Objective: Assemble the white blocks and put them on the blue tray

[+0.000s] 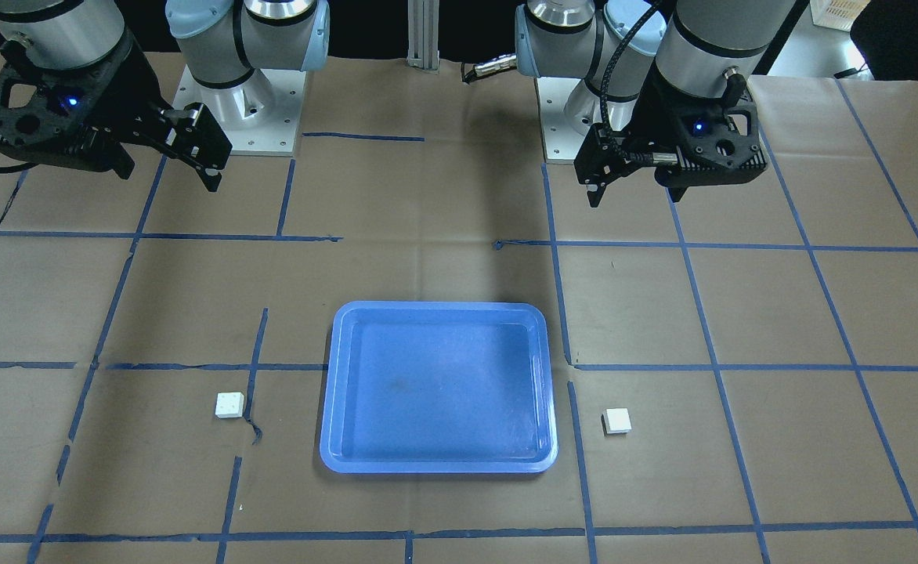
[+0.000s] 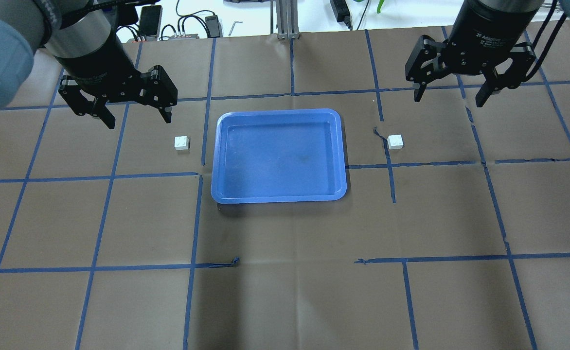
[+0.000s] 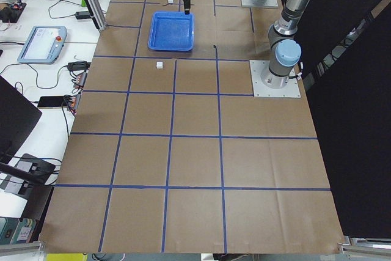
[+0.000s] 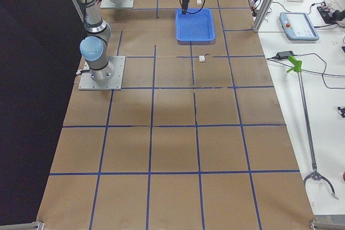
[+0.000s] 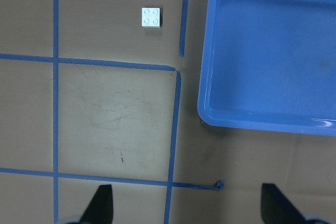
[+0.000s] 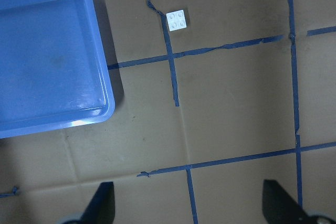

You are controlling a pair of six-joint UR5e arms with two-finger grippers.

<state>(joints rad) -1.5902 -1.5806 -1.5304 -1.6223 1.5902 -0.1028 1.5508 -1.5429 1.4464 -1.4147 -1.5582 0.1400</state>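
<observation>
Both pincers hang raised and spread wide, holding nothing; the left pincer [image 2: 139, 119] is nearer the left white block [image 2: 182, 143], the right pincer [image 2: 448, 97] nearer the right white block [image 2: 395, 141]. Each block sits studs up on the table [image 2: 285, 291] beside a short end of the blue tray [image 2: 278, 112] (square, so no long axis to match), apart from the rim, with bare table all round for a descent.
</observation>
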